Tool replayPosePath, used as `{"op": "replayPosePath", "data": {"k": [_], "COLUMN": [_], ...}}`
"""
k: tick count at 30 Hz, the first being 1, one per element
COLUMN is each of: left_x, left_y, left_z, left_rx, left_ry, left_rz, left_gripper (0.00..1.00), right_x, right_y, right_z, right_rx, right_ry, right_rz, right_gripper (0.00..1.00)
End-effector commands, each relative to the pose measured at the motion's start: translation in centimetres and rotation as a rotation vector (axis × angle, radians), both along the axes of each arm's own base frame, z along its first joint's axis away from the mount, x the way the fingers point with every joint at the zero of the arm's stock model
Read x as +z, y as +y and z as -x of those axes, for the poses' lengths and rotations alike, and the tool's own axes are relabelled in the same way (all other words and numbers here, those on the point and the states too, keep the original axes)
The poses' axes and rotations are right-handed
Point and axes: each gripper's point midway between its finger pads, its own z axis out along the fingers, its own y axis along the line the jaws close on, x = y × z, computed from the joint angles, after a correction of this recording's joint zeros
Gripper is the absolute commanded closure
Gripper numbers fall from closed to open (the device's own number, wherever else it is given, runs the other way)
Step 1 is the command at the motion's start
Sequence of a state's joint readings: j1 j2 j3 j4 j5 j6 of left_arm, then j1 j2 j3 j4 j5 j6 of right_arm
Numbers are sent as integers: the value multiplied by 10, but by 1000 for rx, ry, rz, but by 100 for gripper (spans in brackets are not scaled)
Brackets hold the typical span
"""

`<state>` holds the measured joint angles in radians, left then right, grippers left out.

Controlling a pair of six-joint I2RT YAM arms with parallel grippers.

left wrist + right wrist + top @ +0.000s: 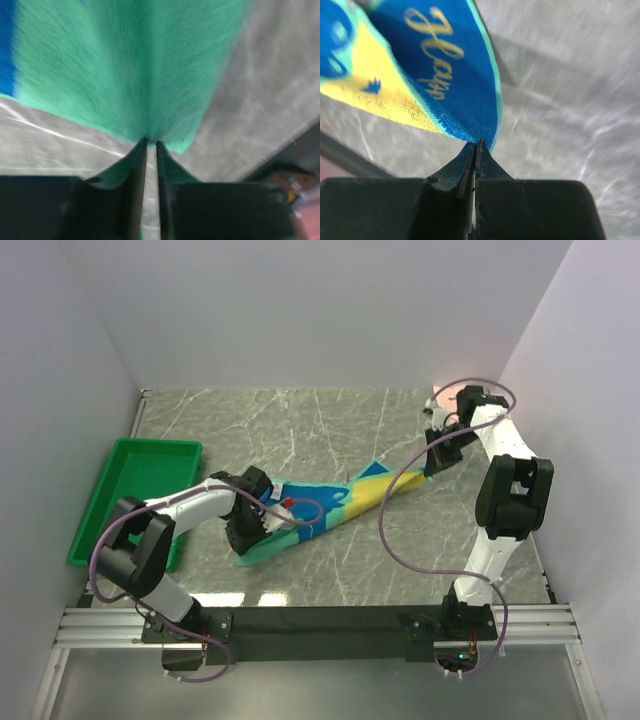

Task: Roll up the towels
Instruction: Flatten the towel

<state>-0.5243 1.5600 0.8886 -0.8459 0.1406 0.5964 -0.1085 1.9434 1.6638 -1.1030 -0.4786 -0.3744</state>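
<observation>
A green plastic tray (120,502) sits at the left of the grey marbled table (300,420). Just right of it, the left gripper (151,142) pinches the teal end of the teal, blue and yellow cloth towel (335,505) — fingers nearly together on the fabric. The towel stretches across mid-table to the right gripper (478,144), pressed tight on its blue lettered corner — a pale pink cloth (447,393) shows behind that arm.
</observation>
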Motion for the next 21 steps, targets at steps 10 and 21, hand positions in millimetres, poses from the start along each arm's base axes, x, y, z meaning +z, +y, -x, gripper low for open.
{"op": "replayPosePath", "data": {"k": [10,21], "left_x": [102,55], "left_y": [-21,-47], "left_z": [-145,-196], "left_rx": [338,437], "left_ry": [-178,-142], "left_rz": [429,430], "left_gripper": [52,43], "right_x": [-33,-28], "right_y": [-32,-24], "right_z": [77,67], "right_rx": [141,119], "right_ry": [116,106], "right_rz": [212,165], "right_gripper": [100,100]}}
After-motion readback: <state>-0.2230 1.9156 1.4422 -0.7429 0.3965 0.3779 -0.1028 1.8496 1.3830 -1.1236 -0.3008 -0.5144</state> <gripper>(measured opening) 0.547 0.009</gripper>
